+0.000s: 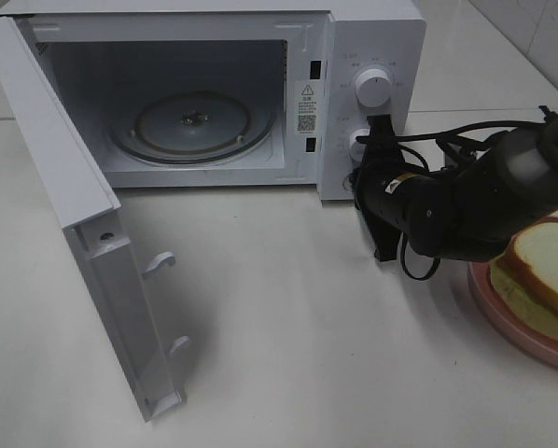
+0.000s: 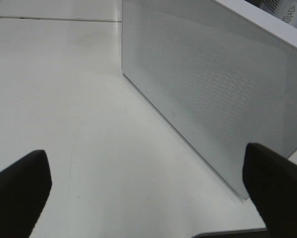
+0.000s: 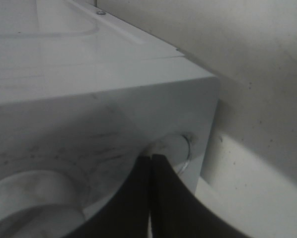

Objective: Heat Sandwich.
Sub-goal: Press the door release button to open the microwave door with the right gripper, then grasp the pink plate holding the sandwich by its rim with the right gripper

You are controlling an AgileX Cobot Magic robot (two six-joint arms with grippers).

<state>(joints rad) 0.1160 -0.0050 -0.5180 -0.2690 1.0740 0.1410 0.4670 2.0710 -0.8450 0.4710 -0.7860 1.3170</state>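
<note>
Sandwich (image 1: 545, 257) on plate (image 1: 510, 322) | right tool (image 3: 151, 157) closed at knob (image 3: 176, 146) | left tool (image 2: 146, 171) wide

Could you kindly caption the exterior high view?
White microwave oven with door open, shut right tool at its lower knob, white-bread sandwich waiting on round pink plate.

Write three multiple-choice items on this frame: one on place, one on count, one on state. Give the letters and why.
1. Where is the white-bread sandwich relative to the white microwave oven?
A. inside it
B. on top of it
C. on a round pink plate to its right

2. How many round white knobs are on the oven's panel?
A. one
B. two
C. four

3. The oven's white hinged door is:
A. shut
B. swung open
C. detached

Answers: C, the sandwich lies on the plate beside the oven. B, the knobs sit one above the other. B, the cavity is exposed and the door hangs from its hinge side.
</note>
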